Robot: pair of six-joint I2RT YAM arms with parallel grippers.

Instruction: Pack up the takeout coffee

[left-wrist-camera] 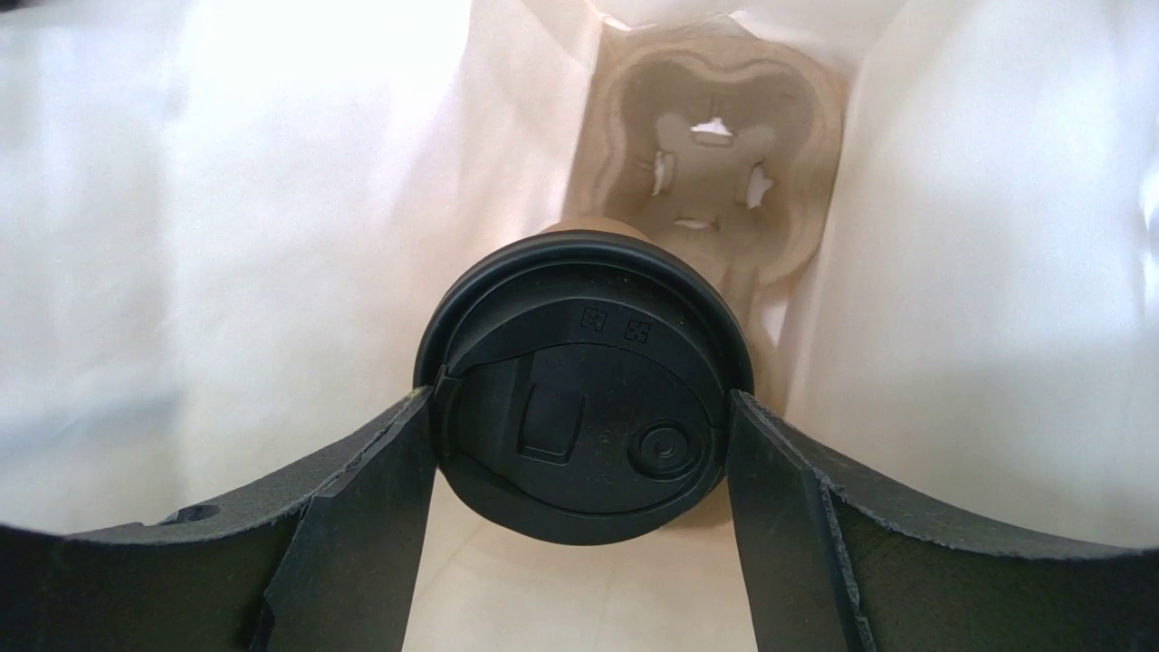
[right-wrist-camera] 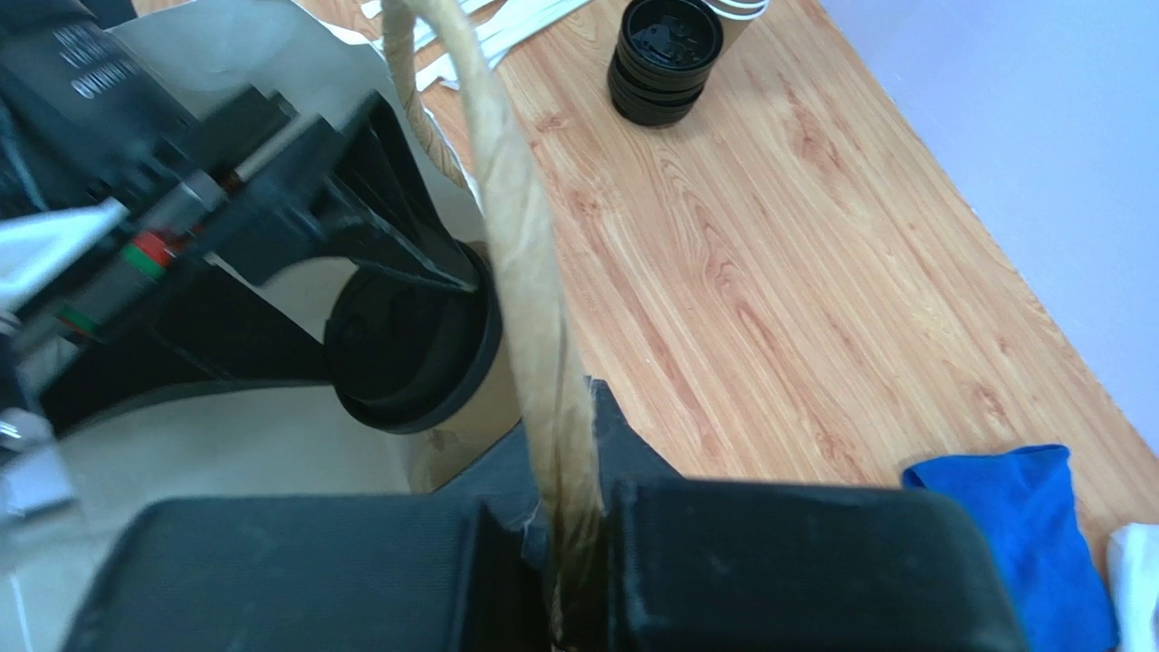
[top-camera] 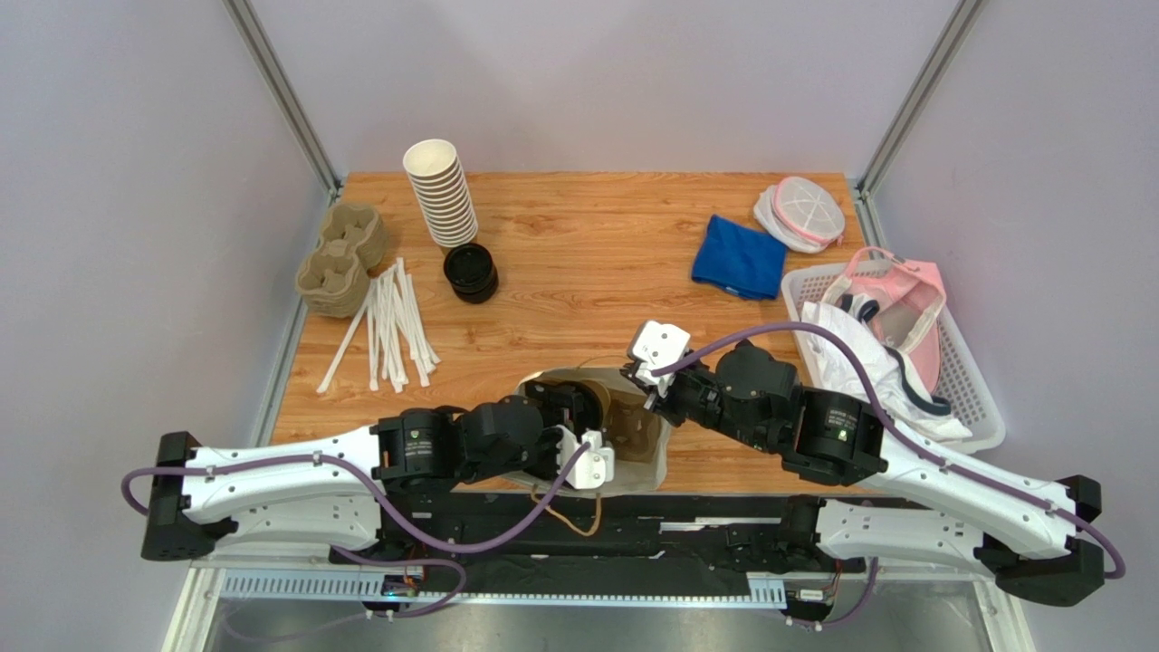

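The takeout coffee, a brown cup with a black lid, is inside the open paper bag, whose pale inner wall fills the left wrist view. My left gripper reaches into the bag and is shut on the lid's two sides. A moulded pulp cup carrier lies in the bag's right part, just to the right of the cup. My right gripper is shut on the bag's twisted paper handle at the bag's right edge. The lid also shows in the right wrist view.
At the back left are a stack of lidless cups, a stack of loose black lids, spare pulp carriers and white sticks. A blue cloth and a white basket are at the right.
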